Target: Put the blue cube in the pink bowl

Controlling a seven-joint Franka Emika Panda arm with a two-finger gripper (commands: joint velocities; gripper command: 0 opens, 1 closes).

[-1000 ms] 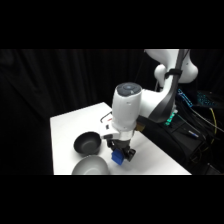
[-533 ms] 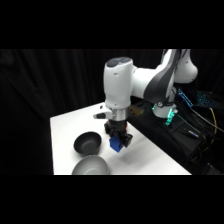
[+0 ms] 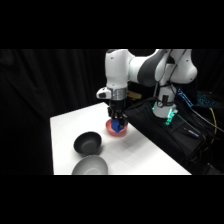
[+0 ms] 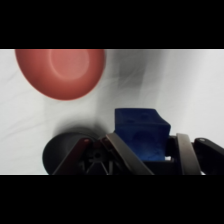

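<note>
My gripper (image 3: 117, 121) is shut on the small blue cube (image 3: 116, 126) and holds it off the table. In the side view the cube hangs just in front of the pink bowl (image 3: 116, 132), which sits near the table's far edge and is partly hidden by the cube. In the wrist view the blue cube (image 4: 141, 131) sits between the two fingers (image 4: 185, 152) of the gripper (image 4: 147, 142). The pink bowl (image 4: 61, 72) shows empty at the upper left of that view, apart from the cube.
A black bowl (image 3: 88, 143) stands left of the pink one, and it also shows at the wrist view's lower left as the black bowl (image 4: 62, 152). A grey bowl (image 3: 90, 165) is at the table's (image 3: 140, 155) near edge. Dark equipment and cables lie to the right.
The gripper has carried the blue cube away from the table's near side, past the black bowl, to the pink bowl at the far edge.
</note>
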